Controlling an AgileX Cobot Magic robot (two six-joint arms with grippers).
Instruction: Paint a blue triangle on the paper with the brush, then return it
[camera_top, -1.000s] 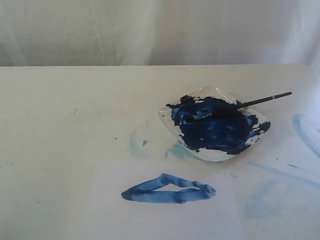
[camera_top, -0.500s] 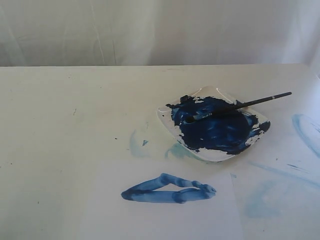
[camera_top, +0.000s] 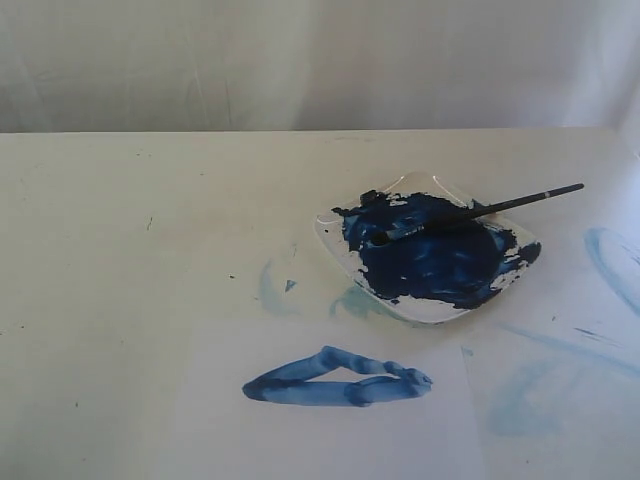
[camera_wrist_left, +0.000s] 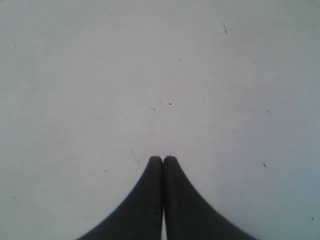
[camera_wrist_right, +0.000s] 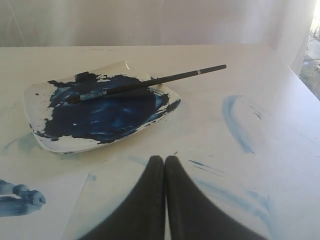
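Blue triangle (camera_top: 338, 378) painted on the paper (camera_top: 300, 440) at the table's (camera_top: 120, 250) near edge, brush (camera_top: 470, 210) lying across the paint dish (camera_top: 332, 245) toward the right edge, left gripper (camera_wrist_left: 163, 159) and right gripper (camera_wrist_right: 164, 159) pinched closed and empty: task looks complete.

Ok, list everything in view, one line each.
blue triangle: one, mid-blue, on the paper
paper: one, white, below the dish in the exterior view
brush: one, black handle, lying across the dish, bristles in the paint
paint dish: one, pale, on the table
dark paint: one pool, navy, in the dish
smears: several, pale blue, on the table around the dish
table: one, cream
left pincer: black, shut, over the table
right pincer: black, shut, empty, near the dish
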